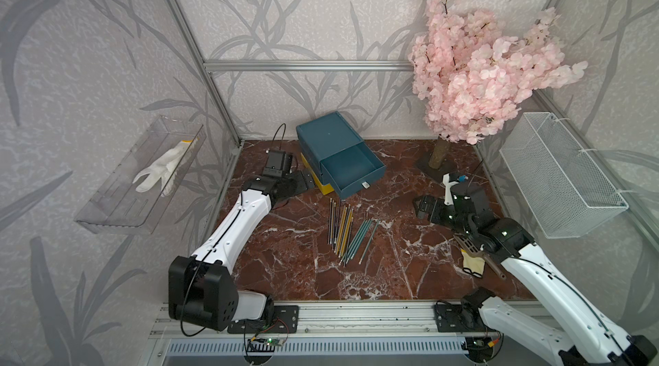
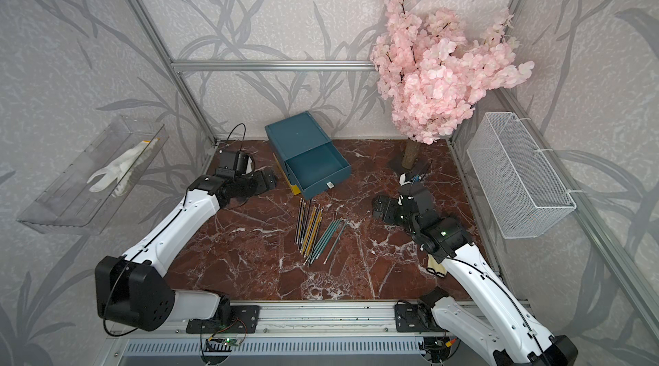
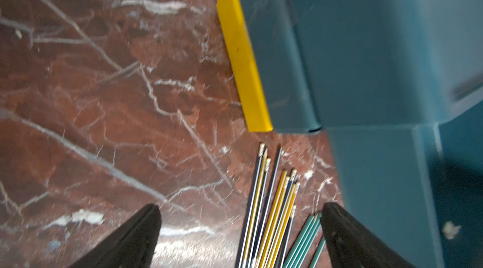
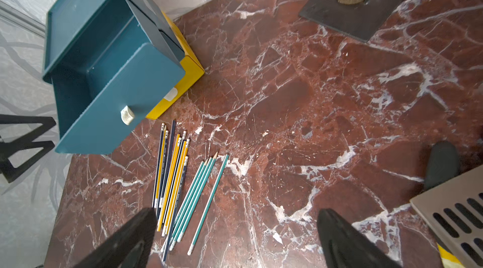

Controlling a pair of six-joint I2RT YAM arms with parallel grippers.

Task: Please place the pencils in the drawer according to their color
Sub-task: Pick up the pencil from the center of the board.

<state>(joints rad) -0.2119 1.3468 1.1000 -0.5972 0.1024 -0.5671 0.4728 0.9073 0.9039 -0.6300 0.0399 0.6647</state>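
Between left claw (image 3: 240, 208) and right claw (image 4: 237, 210), both wide, empty: pencils (image 1: 344, 232) on bare marble (image 1: 285, 257), near pulled-out drawer (image 1: 328, 136).

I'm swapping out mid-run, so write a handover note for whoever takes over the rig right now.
Left gripper: jaws open, empty, raised beside the drawer.
Right gripper: jaws open, empty, above the table.
Pencils: lying in a loose fan on the table in front of the drawer, none inside.
Done: top teal tier pulled out, empty.
Left: every pencil to be sorted by color; the yellow tier is shut.
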